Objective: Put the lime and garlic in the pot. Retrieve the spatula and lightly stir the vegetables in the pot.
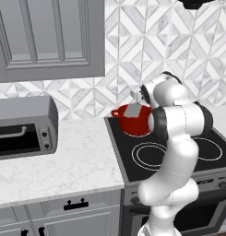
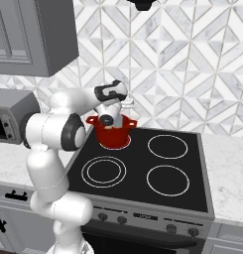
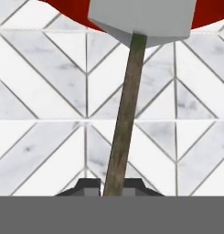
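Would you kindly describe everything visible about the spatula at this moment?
The spatula has a flat, pale grey, roughly rectangular blade and a slim brownish, wood-like handle. In the hand view the gripper is shut on the handle's end, with the handle running straight away from the hand and the blade overlapping the red pot. In the left base view the blade sits at the pot's mouth, on the stove's back-left burner. Whether it touches anything inside is unclear.
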